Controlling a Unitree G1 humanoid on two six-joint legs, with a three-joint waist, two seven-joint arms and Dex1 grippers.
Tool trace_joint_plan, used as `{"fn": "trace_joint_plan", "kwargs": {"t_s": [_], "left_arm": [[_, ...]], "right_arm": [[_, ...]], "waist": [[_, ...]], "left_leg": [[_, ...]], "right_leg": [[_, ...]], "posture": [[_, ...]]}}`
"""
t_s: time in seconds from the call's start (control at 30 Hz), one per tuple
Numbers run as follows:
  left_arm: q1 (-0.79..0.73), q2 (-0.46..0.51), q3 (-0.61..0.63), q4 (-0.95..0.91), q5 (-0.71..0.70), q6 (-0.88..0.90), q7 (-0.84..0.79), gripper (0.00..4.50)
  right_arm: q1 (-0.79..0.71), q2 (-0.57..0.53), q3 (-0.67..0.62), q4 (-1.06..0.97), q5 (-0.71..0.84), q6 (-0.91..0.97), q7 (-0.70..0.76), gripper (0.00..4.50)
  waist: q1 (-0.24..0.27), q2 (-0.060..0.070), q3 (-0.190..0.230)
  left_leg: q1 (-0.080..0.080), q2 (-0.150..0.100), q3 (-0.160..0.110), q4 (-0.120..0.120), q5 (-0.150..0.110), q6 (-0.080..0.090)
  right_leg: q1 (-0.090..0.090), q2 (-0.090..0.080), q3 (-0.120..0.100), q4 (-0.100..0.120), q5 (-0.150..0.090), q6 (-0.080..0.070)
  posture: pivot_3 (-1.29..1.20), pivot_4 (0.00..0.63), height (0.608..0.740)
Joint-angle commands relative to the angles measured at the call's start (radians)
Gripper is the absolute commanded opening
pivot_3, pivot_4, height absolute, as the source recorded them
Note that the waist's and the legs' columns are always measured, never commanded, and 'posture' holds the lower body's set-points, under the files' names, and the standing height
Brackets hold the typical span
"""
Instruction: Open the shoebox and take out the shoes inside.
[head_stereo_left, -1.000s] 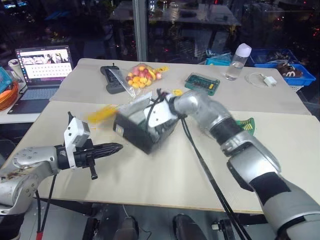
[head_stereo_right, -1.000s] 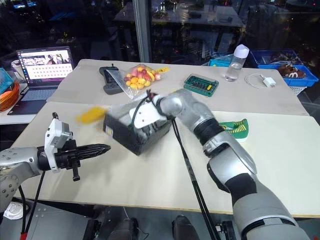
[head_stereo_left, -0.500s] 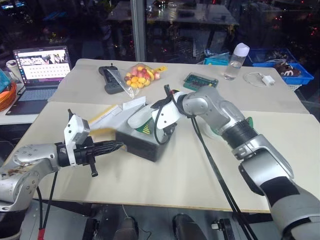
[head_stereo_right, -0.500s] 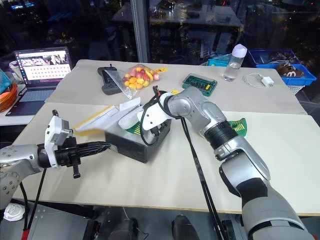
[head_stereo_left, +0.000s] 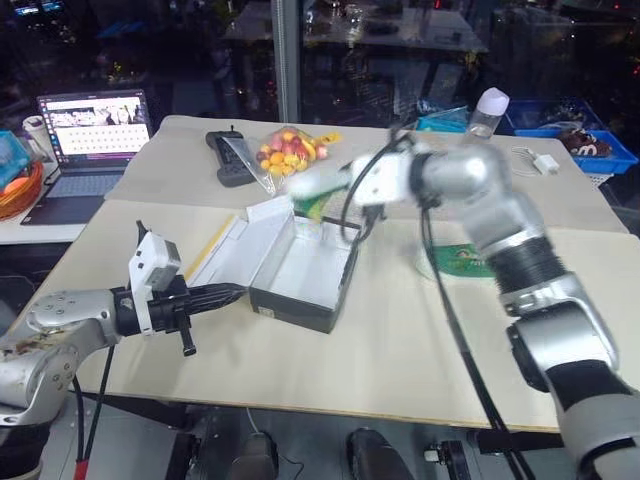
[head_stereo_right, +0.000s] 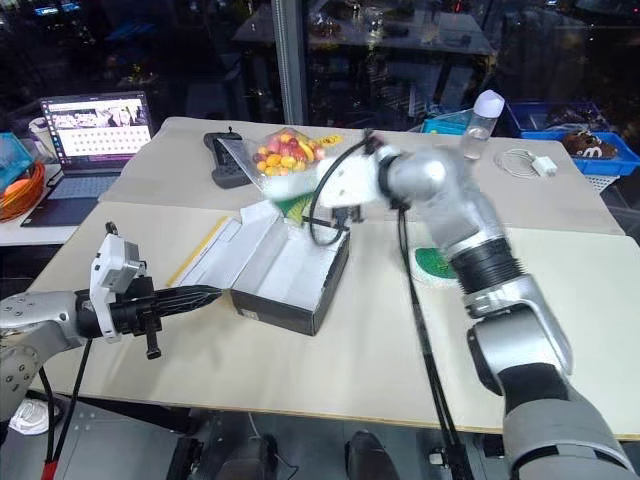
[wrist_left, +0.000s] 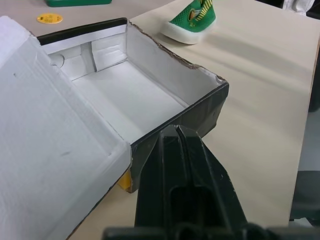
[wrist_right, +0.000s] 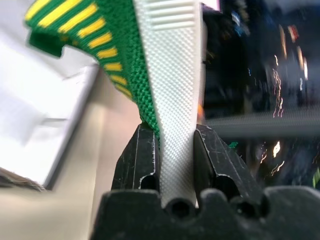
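Lifted clear of the shoebox (head_stereo_left: 305, 265) since a moment ago, the right hand (wrist_right: 172, 165) pinches one green shoe (wrist_right: 150, 60) above it. Box sits open on the worktop (head_stereo_left: 400, 340), second shoe (head_stereo_left: 462, 262) beside. Left hand (wrist_left: 179, 137), fingers pressed together, touches the box corner.

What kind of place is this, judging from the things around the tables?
Probably a lab or office workspace, seen at night: an open laptop sits on a side desk, blue bins hold parts, a charger cable and water bottle lie on the far table, and dark glass walls stand behind.
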Motion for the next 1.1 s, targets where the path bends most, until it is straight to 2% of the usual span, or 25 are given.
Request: {"fn": "trace_joint_plan", "kwargs": {"t_s": [0.03,0.17,0.23,0.37,0.47,0.67,0.77,0.87,1.1], "left_arm": [[0.002,-0.005,0.013,-0.027,-0.005,-0.008,0.001,0.0],[-0.004,-0.01,0.003,-0.024,-0.007,-0.005,-0.003,0.0],[-0.01,-0.01,-0.009,-0.018,-0.005,-0.007,-0.013,0.0],[-0.029,-0.018,-0.035,0.0,0.006,-0.015,-0.022,0.0],[-0.04,-0.026,-0.045,0.002,0.008,-0.015,-0.022,0.0],[-0.04,-0.038,-0.055,0.0,0.018,-0.018,-0.022,0.0],[-0.043,-0.042,-0.053,-0.004,0.017,-0.013,-0.018,0.0],[-0.044,-0.043,-0.052,-0.005,0.018,-0.011,-0.016,0.0],[-0.04,-0.04,-0.044,-0.012,0.012,-0.006,-0.014,0.0]], "right_arm": [[0.113,-0.128,-0.122,-0.168,0.111,0.265,0.09,0.72],[0.269,-0.334,-0.169,-0.302,0.166,0.418,0.218,0.72],[0.321,-0.459,-0.176,-0.343,0.201,0.46,0.32,0.72],[0.365,-0.62,-0.116,-0.323,0.186,0.351,0.43,0.72],[0.439,-0.69,-0.076,-0.344,0.196,0.27,0.524,0.72],[0.468,-0.614,0.03,-0.38,0.169,0.236,0.518,0.72],[0.454,-0.555,0.113,-0.319,0.079,0.194,0.471,0.72],[0.457,-0.547,0.149,-0.275,0.038,0.17,0.472,0.72],[0.388,-0.467,0.218,-0.091,-0.099,0.109,0.373,0.72]], "waist": [[0.006,0.0,0.0],[0.012,0.001,0.001],[0.012,0.008,0.006],[-0.003,0.011,0.007],[-0.01,0.01,0.006],[-0.017,0.01,0.006],[-0.015,0.009,0.006],[-0.003,0.009,0.006],[0.004,0.002,0.002]], "left_leg": [[0.0,0.0,0.0,0.0,0.0,0.0],[0.0,-0.001,0.001,0.0,0.0,0.0],[0.0,-0.001,0.003,0.001,0.0,0.0],[0.001,-0.001,0.006,0.001,0.0,0.0],[0.004,0.0,0.007,0.001,0.0,0.0],[0.004,-0.001,0.009,0.002,0.0,0.0],[0.004,-0.001,0.008,0.002,0.0,0.0],[0.002,-0.001,0.008,0.002,0.0,0.0],[0.003,-0.001,0.007,0.004,0.0,0.0]], "right_leg": [[0.0,0.0,0.0,0.0,0.0,0.0],[0.001,-0.001,0.001,-0.002,-0.002,0.003],[0.0,-0.001,0.002,-0.002,-0.003,0.005],[-0.001,-0.003,0.004,-0.001,-0.005,0.008],[0.001,-0.003,0.003,-0.001,-0.005,0.008],[0.001,-0.003,0.006,-0.001,-0.004,0.009],[0.001,-0.003,0.005,-0.001,-0.004,0.009],[0.0,-0.003,0.005,-0.001,-0.004,0.009],[0.003,-0.003,0.004,-0.002,-0.004,0.009]], "posture": [[0.0,0.15,0.697],[0.0,0.15,0.697],[0.0,0.15,0.697],[0.0,0.15,0.697],[0.0,0.15,0.697],[0.0,0.15,0.697],[0.0,0.15,0.697],[0.0,0.15,0.697],[0.0,0.15,0.697]]}}
